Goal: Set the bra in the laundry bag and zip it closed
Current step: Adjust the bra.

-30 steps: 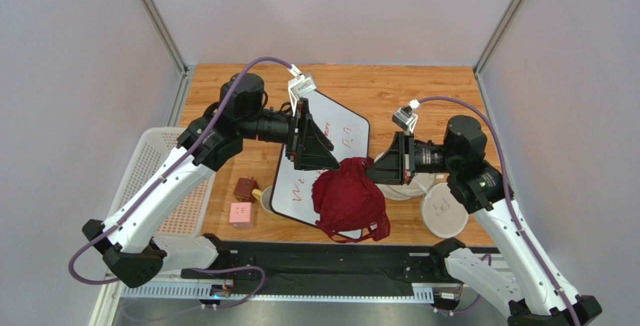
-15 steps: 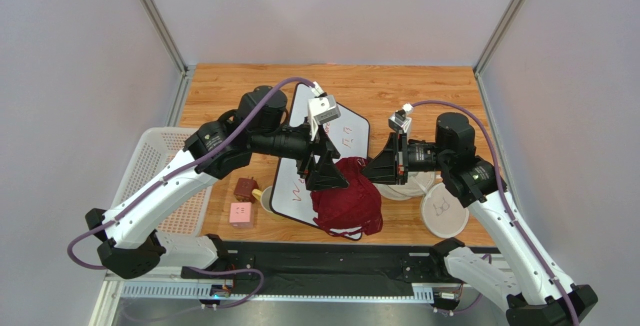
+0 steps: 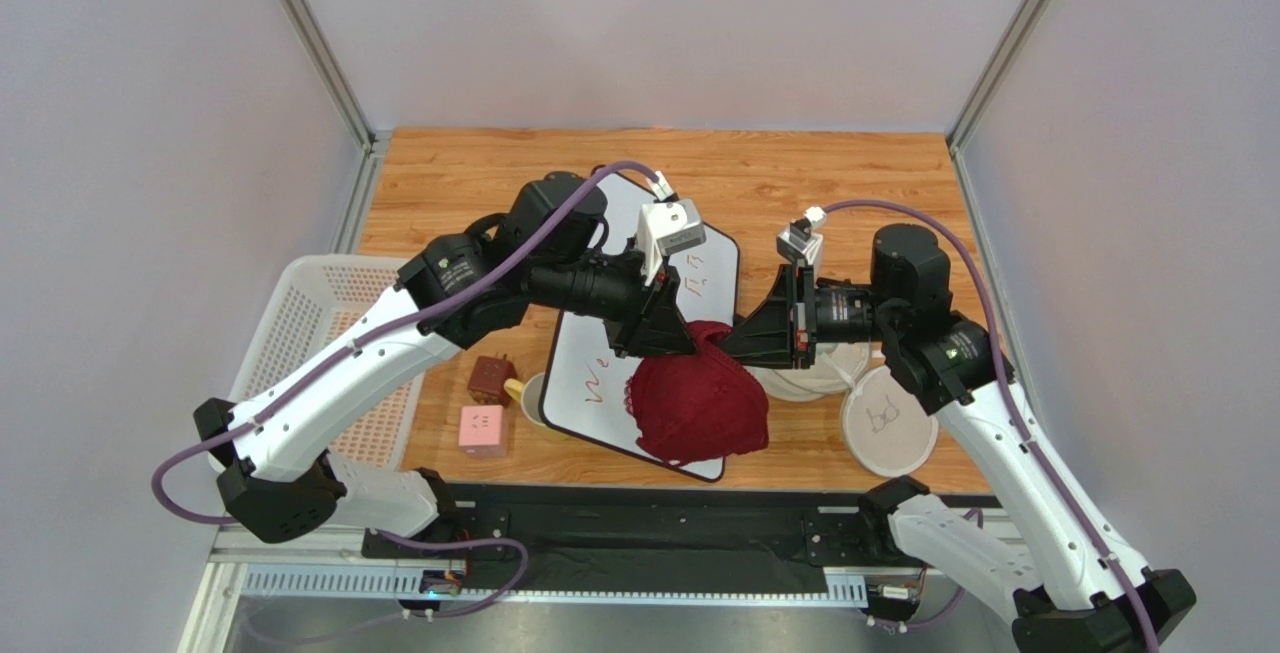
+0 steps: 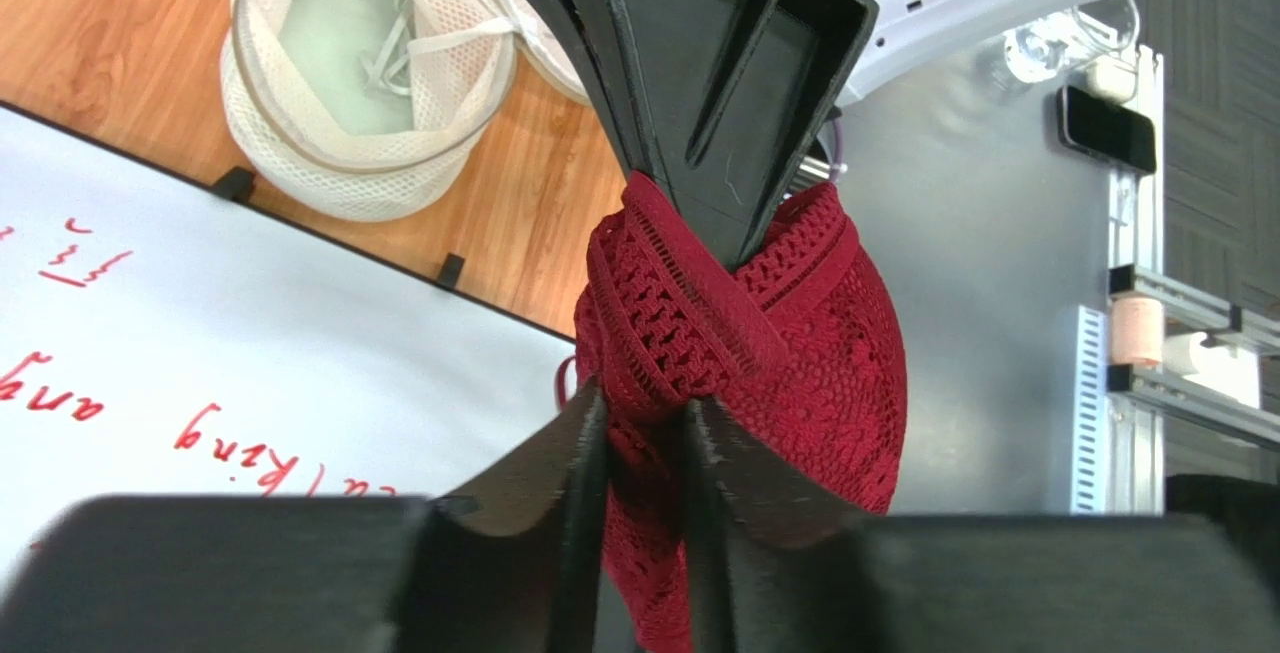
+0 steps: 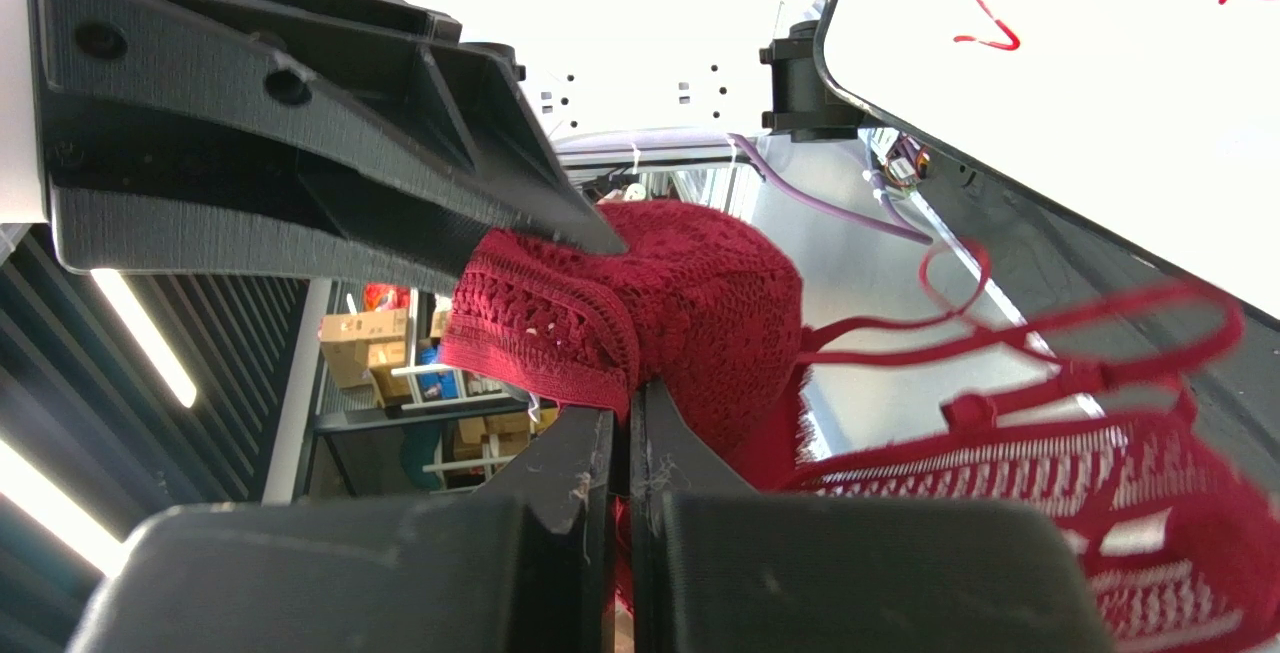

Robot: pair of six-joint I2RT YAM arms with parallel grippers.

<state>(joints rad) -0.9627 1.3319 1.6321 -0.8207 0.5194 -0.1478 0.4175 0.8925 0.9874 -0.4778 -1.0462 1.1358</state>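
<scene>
The dark red lace bra (image 3: 699, 406) hangs bunched above the whiteboard, held up from both sides. My left gripper (image 3: 679, 332) is shut on a fold of the bra (image 4: 781, 308), with lace pinched between its fingers (image 4: 583, 451). Facing it, my right gripper (image 3: 742, 335) is shut on the bra's (image 5: 706, 293) upper edge, and thin straps trail off to the right. The white mesh laundry bag (image 3: 824, 373) stands open behind the right gripper. In the left wrist view the laundry bag (image 4: 368, 68) shows something whitish in it. Its disc lid (image 3: 887, 421) lies open beside it.
A whiteboard (image 3: 624, 368) with red writing lies under the bra. A pink box (image 3: 483, 427) and a brown block (image 3: 490, 376) sit to its left. A white perforated basket (image 3: 338, 368) is at the left table edge.
My left gripper swung right to the bra and closed on it. The bra has bunched up tighter, its hanging strap drawn in. The right gripper has stayed nearly still for half a second.
</scene>
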